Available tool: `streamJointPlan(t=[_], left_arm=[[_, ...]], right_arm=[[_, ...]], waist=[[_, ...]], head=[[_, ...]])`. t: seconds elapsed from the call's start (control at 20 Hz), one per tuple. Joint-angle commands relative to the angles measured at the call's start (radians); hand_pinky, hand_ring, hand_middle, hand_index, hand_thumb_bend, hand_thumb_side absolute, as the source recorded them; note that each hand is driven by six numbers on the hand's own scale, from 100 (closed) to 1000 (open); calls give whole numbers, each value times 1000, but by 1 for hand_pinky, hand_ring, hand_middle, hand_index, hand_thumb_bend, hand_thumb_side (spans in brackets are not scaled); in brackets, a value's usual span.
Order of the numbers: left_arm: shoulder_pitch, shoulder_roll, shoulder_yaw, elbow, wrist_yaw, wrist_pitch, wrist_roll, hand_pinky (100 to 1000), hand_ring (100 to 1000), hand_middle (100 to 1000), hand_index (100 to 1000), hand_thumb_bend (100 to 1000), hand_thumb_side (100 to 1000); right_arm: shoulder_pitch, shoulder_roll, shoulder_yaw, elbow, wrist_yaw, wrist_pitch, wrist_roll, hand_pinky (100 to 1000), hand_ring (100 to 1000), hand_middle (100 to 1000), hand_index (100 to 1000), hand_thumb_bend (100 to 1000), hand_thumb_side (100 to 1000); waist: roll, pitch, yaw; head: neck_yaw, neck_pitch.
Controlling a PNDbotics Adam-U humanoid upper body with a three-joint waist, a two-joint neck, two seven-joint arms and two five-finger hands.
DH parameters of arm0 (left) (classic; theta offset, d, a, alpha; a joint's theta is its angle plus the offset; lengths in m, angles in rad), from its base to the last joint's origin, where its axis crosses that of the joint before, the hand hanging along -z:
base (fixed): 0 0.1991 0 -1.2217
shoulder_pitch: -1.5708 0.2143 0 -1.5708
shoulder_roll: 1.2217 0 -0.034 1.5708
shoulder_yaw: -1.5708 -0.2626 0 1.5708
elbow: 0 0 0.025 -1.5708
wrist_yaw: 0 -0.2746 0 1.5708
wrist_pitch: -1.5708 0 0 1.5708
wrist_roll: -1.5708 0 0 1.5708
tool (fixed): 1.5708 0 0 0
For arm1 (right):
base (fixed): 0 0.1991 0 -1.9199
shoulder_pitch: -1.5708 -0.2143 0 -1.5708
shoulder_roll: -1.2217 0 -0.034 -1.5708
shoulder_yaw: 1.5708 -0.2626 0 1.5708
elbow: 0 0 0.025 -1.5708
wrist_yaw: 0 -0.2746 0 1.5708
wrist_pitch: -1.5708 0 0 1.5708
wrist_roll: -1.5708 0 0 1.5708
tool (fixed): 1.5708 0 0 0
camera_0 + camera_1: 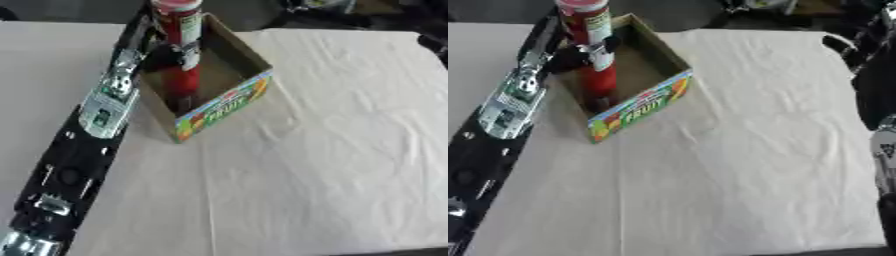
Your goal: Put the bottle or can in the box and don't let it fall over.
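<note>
On the table (350, 150), a creased white cloth (754, 150) covers nearly the whole surface; folds run lengthwise down the middle and fan out toward the right. Bare tabletop shows as a pale strip along the left side, under the left arm (83, 150). Far edge of the table meets a dark floor, with some dark clutter at the top right that I can't identify. Open cardboard box (229, 100) sits at the upper left of the cloth, turned at an angle, near wall printed with colourful fruit graphics and lettering. Tall red can (181, 50) with a red cap and a pale label stands upright inside the box, base on the box floor near the left wall, top well above the rim. Left hand (166, 52) reaches in from the lower left along the box's left side; dark fingers are open around the can at mid-height, releasing it. Right arm (881, 100) shows only as a dark shape along the right edge of the right eye view; its hand is partly visible.
</note>
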Motion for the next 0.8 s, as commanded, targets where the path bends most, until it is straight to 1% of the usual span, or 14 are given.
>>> streamJointPlan(t=[0.05, 0.35, 0.55, 0.8], left_arm=[[-10, 28, 10, -28, 0, 8, -1, 881, 1000, 1000, 891, 699, 484], [19, 62, 8, -91, 51, 24, -4, 872, 1000, 999, 880, 643, 483], [58, 95, 0, -159, 102, 40, -16, 868, 1000, 992, 873, 612, 477], [115, 152, -11, -254, 148, 59, -28, 864, 1000, 999, 876, 570, 460]], right_arm=[[-5, -22, -8, -22, -7, 1, 1, 847, 768, 895, 939, 100, 675], [6, -31, -8, -22, -7, 3, 1, 847, 768, 895, 939, 100, 674], [14, -37, -10, -22, -8, 5, -2, 847, 769, 895, 939, 100, 673], [24, -46, -12, -22, -9, 2, -3, 847, 769, 895, 939, 100, 669]], waist=[[1, -26, 4], [6, -41, 24], [11, -53, 43], [14, -66, 57]], head=[[-9, -4], [-21, 5], [-33, 8], [-47, 21]])
